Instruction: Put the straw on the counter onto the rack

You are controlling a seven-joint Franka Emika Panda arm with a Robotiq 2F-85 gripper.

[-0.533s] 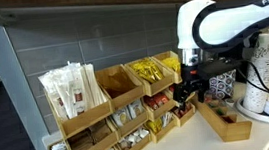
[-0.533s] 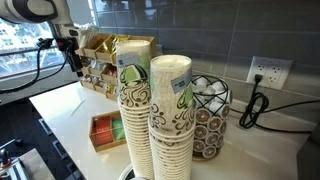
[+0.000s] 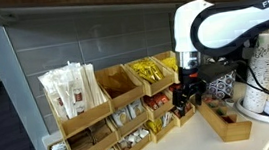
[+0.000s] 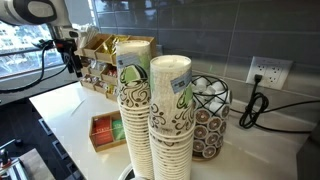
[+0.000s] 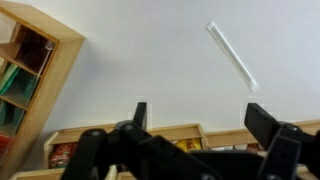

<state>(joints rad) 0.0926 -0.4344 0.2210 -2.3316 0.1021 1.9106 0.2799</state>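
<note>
The straw (image 5: 232, 55), thin and white-wrapped, lies flat on the pale counter (image 5: 140, 50) in the wrist view, apart from everything else. I can just make it out in one exterior view. My gripper (image 5: 200, 115) is open and empty, with its two black fingers hanging above the counter and the straw beyond them. The large wooden tiered rack (image 3: 98, 114) holds wrapped straws and packets in its slanted bins. It also shows in an exterior view (image 4: 100, 60) and at the bottom of the wrist view (image 5: 40, 80). In both exterior views the gripper (image 3: 184, 92) (image 4: 70, 55) hovers beside the rack's end.
A small low wooden tray (image 3: 225, 121) sits on the counter by the gripper. Tall stacks of paper cups (image 4: 150, 110) stand near one camera, with a wire basket of pods (image 4: 207, 115), a box of red and green packets (image 4: 105, 130) and a wall outlet (image 4: 265, 70).
The arm has shifted slightly toward the rack. The gripper stays open and empty.
</note>
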